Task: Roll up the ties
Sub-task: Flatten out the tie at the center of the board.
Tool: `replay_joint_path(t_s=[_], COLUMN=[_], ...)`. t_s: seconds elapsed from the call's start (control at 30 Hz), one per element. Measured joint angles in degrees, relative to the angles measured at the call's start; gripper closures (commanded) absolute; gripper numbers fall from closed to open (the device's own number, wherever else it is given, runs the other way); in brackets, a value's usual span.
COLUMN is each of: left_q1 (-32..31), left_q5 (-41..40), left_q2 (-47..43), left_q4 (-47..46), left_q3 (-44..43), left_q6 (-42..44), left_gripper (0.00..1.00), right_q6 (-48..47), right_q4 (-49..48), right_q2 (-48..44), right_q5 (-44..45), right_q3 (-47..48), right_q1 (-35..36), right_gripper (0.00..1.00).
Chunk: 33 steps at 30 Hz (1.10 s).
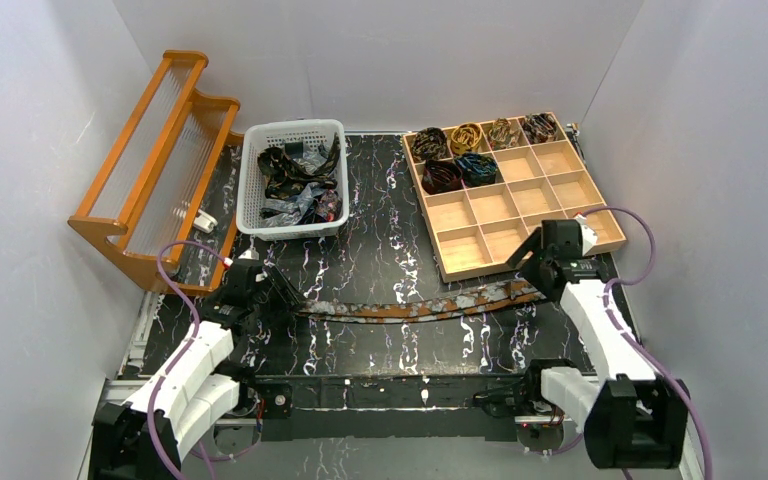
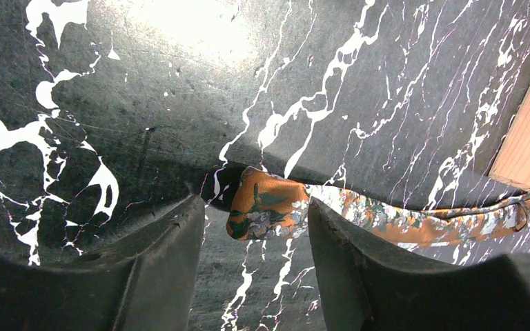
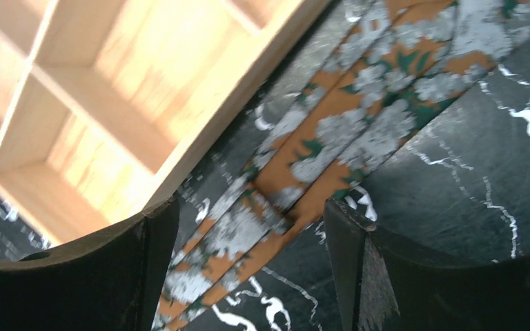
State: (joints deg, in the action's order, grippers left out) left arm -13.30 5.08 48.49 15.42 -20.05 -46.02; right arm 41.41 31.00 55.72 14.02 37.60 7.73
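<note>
Black white-veined tabletop (image 1: pixel 380 250), walled in pale grey. Stretched across it from left gripper (image 1: pixel 282 293) to right gripper (image 1: pixel 543 268): one orange-brown tie (image 1: pixel 420 306) with grey floral mottling, lying flat and nearly straight, its right end just beside the near edge of the wooden tray (image 1: pixel 422 205).

Judged to be the very start of rolling this tie. Left wrist view: the tie's left end doubled over into a first small fold, sitting between the left fingers (image 2: pixel 359 255), parted and straddling it. Possibly brushing one pad, hard to say from this angle, with a plain gap on the other side. No clamp on the cloth. Right wrist view: right fingers (image 3: pixel 145 262) spread wide, hovering over the tie's right stretch, nothing grasped.

Next, most likely: pinch the folded end, then turn it over and over along the strip, keeping the coil tight and square. Also hold down or feed the far length with the right gripper, to stop skewing or dragging.

White plastic basket (image 1: pixel 295 127) at the back: a loose tangle of dark ties (image 1: pixel 295 180), not yet rolled. Tray: six finished coils (image 1: pixel 465 135), four along the back row and two in the next row's leftmost cells, maroon and dark blue. Bare wood in the remaining cells.
</note>
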Motion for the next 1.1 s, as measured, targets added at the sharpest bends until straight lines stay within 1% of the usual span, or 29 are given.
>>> replay_joint_path(t_s=[0.03,0.17,0.4,0.6,0.73,0.8,0.87,0.93,1.03,1.1], left_q1=[0.00,0.00,0.00,0.00,0.00,0.00,0.00,0.00,0.00,0.00], left_q5=[0.00,0.00,0.02,0.09,0.22,0.28,0.28,0.31,0.35,0.48], left_q2=[-0.11,-0.61,-0.72,-1.33,-1.36,-1.36,-1.31,-1.22,-0.94,-0.70], left_q4=[0.00,0.00,0.00,0.02,0.02,0.02,0.02,0.02,0.00,0.00], left_q3=[0.00,0.00,0.00,0.00,0.00,0.00,0.00,0.00,0.00,0.00], left_q6=[-0.02,-0.02,-0.07,-0.09,-0.09,-0.09,-0.04,-0.04,0.00,0.02], left_gripper=[0.45,0.44,0.44,0.43,0.43,0.43,0.43,0.43,0.43,0.43], right_q6=[-0.52,-1.97,-4.07,-4.15,-3.32,-2.86,-2.51,-2.25,-2.05,-1.75], right_q4=[-0.33,-2.01,-8.96,-17.09,-21.09,-21.57,-21.40,-20.72,-20.06,-18.97], right_q2=[1.38,7.17,12.74,13.20,11.76,10.27,8.46,6.27,3.10,1.55], right_q5=[-1.16,-4.66,-9.94,-13.66,-17.18,-18.80,-19.54,-19.80,-19.67,-18.56], right_q3=[0.00,0.00,-0.02,-3.26,-6.80,-7.78,-8.37,-8.50,-8.50,-8.50], right_q1=[-3.34,-9.18,-14.14,-16.61,-18.80,-20.92,-23.15,-24.44,-24.63,-24.57], right_gripper=[0.18,0.17,0.16,0.16,0.24,0.30,0.34,0.44,0.64,0.70])
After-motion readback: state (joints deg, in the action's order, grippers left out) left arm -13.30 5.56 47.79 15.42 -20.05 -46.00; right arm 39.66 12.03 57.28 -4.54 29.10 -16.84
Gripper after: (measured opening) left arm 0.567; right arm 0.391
